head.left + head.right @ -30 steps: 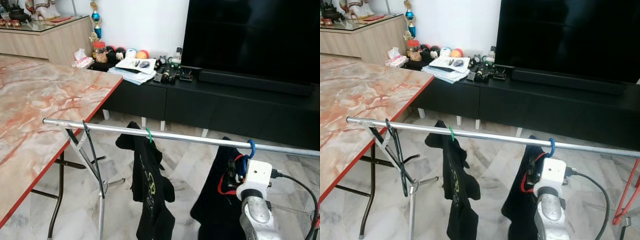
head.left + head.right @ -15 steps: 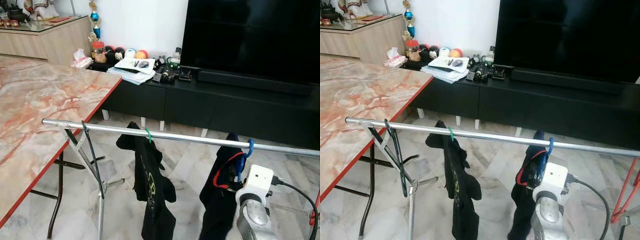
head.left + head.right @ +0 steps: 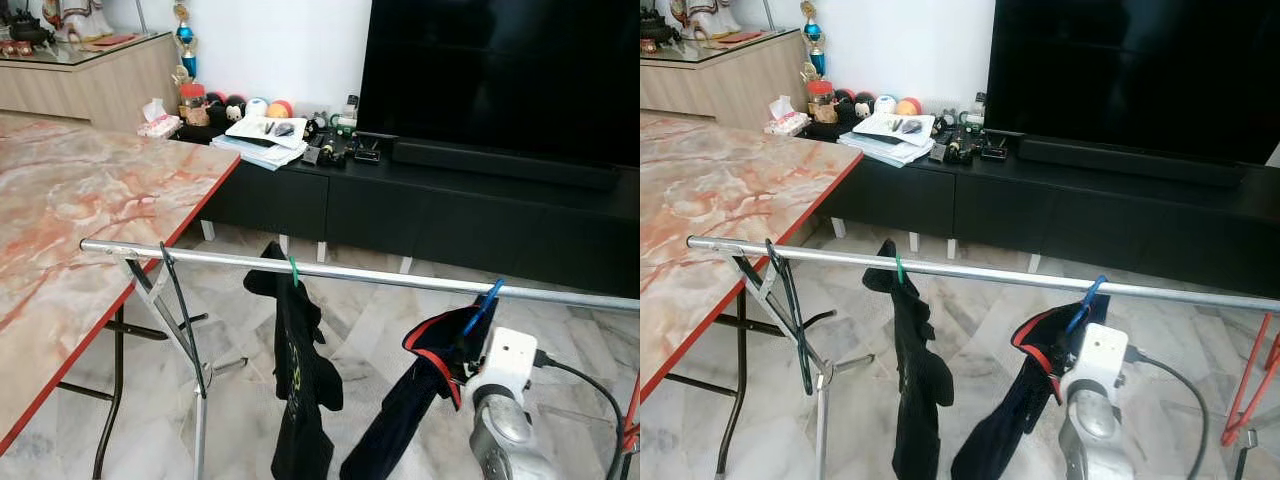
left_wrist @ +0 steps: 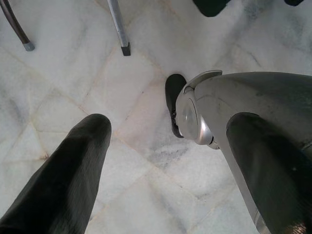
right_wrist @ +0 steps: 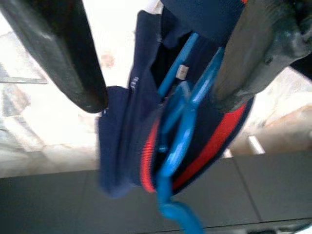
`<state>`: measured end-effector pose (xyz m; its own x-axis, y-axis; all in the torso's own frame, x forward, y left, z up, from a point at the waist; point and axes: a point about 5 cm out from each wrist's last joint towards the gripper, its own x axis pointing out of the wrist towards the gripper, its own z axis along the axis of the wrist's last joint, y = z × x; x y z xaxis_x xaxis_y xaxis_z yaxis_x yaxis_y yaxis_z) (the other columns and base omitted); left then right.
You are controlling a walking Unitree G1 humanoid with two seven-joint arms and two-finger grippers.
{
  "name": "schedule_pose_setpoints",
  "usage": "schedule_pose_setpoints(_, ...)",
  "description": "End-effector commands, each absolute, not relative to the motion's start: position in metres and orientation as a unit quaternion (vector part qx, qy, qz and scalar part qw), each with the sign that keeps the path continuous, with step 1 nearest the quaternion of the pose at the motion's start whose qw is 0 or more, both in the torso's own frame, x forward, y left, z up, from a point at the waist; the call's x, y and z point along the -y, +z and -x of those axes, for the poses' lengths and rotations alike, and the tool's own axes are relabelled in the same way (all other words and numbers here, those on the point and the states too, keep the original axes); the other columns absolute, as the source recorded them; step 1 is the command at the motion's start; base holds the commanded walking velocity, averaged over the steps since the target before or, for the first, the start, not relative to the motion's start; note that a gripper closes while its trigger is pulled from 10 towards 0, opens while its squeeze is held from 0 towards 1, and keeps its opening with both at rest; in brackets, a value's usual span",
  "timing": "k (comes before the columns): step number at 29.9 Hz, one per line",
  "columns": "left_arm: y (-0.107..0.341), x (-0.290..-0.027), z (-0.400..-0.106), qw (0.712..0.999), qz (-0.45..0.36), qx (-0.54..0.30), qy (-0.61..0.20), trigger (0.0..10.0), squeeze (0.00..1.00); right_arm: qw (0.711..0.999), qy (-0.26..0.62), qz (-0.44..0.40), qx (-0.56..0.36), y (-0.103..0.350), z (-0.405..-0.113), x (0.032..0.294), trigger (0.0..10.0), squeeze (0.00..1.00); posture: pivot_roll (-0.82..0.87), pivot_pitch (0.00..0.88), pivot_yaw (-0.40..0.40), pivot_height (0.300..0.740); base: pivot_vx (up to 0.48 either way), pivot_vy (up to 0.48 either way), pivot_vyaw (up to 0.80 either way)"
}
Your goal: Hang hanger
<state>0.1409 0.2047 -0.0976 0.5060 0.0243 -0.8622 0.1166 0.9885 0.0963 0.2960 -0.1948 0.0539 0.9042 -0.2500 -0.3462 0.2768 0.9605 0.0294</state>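
Blue hanger (image 3: 480,308) tilted, hook at silver rail (image 3: 300,268), carrying dark garment (image 3: 405,400). Right end effector (image 5: 161,97) fingers spread wide around hanger.

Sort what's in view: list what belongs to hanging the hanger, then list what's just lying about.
Job:
blue hanger
dark garment with red trim
metal rail
right claw

Lying about:
black shirt on green hanger
marble table
TV
papers

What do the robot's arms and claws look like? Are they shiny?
Yes, partly. The right arm is shiny silver metal with a white boxy wrist block and a black cable coming out of it. Each claw has two long black fingers: the right claw and the left claw, whose fingers are smooth and rounded.
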Motion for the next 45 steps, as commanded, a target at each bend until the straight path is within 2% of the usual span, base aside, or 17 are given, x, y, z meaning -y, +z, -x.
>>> schedule_pose_setpoints(1,-0.102,-0.193,-0.134,0.856,-0.073,-0.508,-0.061,10.0,0.00,0.974,-0.122,-0.039,-0.187,0.051,-0.298,0.189,10.0,0.00,0.18,0.000,-0.036,0.740,0.000,0.000,0.00)
schedule_pose_setpoints(10,-0.102,-0.194,-0.134,0.856,-0.074,-0.508,-0.062,10.0,0.00,0.974,-0.099,-0.053,-0.194,0.048,-0.300,0.177,10.0,0.00,0.18,0.000,-0.032,0.740,0.000,0.000,0.00)
schedule_pose_setpoints(11,-0.102,-0.194,-0.134,0.856,-0.074,-0.508,-0.062,10.0,0.00,0.975,-0.096,-0.053,-0.193,0.048,-0.300,0.176,0.0,0.00,0.18,0.000,-0.032,0.740,0.000,0.000,0.00)
schedule_pose_setpoints(14,-0.102,-0.193,-0.135,0.856,-0.074,-0.507,-0.064,10.0,0.00,0.974,-0.092,-0.052,-0.198,0.046,-0.300,0.175,0.0,0.00,0.18,0.000,-0.031,0.740,0.000,0.000,0.00)
schedule_pose_setpoints(15,-0.102,-0.193,-0.135,0.856,-0.074,-0.507,-0.064,10.0,0.00,0.974,-0.093,-0.051,-0.201,0.045,-0.300,0.175,0.9,0.00,0.18,0.000,-0.031,0.740,0.000,0.000,0.00)
schedule_pose_setpoints(16,-0.101,-0.193,-0.135,0.857,-0.074,-0.507,-0.065,10.0,0.00,0.973,-0.096,-0.048,-0.205,0.043,-0.300,0.176,10.0,0.00,0.18,0.000,-0.031,0.740,0.000,0.000,0.00)
schedule_pose_setpoints(29,-0.102,-0.194,-0.134,0.857,-0.073,-0.507,-0.063,10.0,0.00,0.966,-0.187,-0.049,-0.171,0.051,-0.302,0.199,10.0,0.00,0.18,0.000,-0.029,0.740,0.000,0.000,0.00)
schedule_pose_setpoints(42,-0.101,-0.190,-0.138,0.860,-0.070,-0.501,-0.067,10.0,0.00,0.960,-0.161,-0.039,-0.224,0.035,-0.304,0.190,10.0,0.00,0.18,0.000,-0.029,0.740,0.000,0.000,0.00)
schedule_pose_setpoints(45,-0.101,-0.190,-0.138,0.860,-0.069,-0.501,-0.067,10.0,0.00,0.955,-0.152,-0.061,-0.248,0.028,-0.304,0.185,10.0,0.00,0.18,0.000,-0.030,0.740,0.000,0.000,0.00)
